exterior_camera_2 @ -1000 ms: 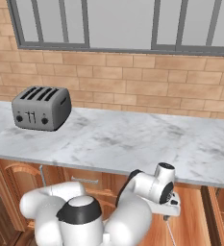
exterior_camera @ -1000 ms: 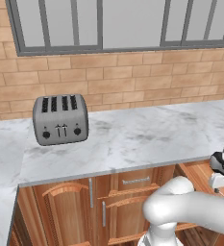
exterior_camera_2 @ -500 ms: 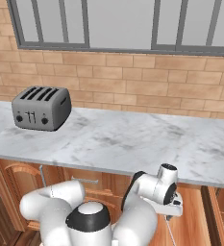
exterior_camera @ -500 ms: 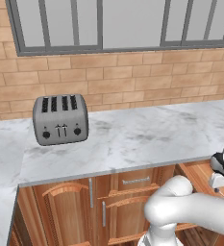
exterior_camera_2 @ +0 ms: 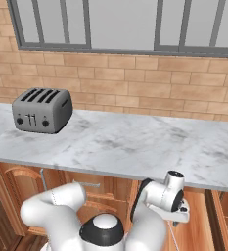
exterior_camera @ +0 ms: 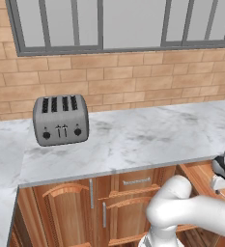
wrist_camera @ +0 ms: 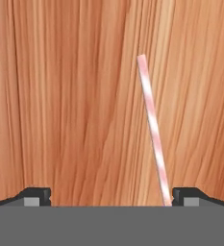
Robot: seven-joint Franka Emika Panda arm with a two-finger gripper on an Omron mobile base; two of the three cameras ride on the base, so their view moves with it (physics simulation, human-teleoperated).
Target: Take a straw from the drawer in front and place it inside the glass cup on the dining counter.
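- Nothing among the scene objects shifts against the earlier frames; only the arm's elbow and wrist change pose slightly in the right base view, and the camera framing stays the same.
- Fingers (wrist_camera: pixel 111 196): released, spread wide, with one dark tip at each lower corner of the hand view. Nothing is grasped between them.
- Straw (wrist_camera: pixel 153 129): pale pinkish-red with lighter bands, lying on the wooden floor of the drawer (wrist_camera: pixel 75 105). In the hand view it runs from upper centre down to a point just beside the right-hand fingertip (wrist_camera: pixel 190 196); contact with that tip cannot be determined.
- Drawer floor: medium-brown wood, with the grain running top to bottom in the hand view.
- Wrist: positioned low, below the front edge of the marble tabletop (exterior_camera_2: pixel 135 147), at the right of both base views.
- Toaster (exterior_camera: pixel 61 119): grey, four-slot, standing on the tabletop at the left, against the brick wall (exterior_camera: pixel 133 82).
- Cabinet doors (exterior_camera: pixel 65 212): brown wood with vertical handles, below the tabletop.
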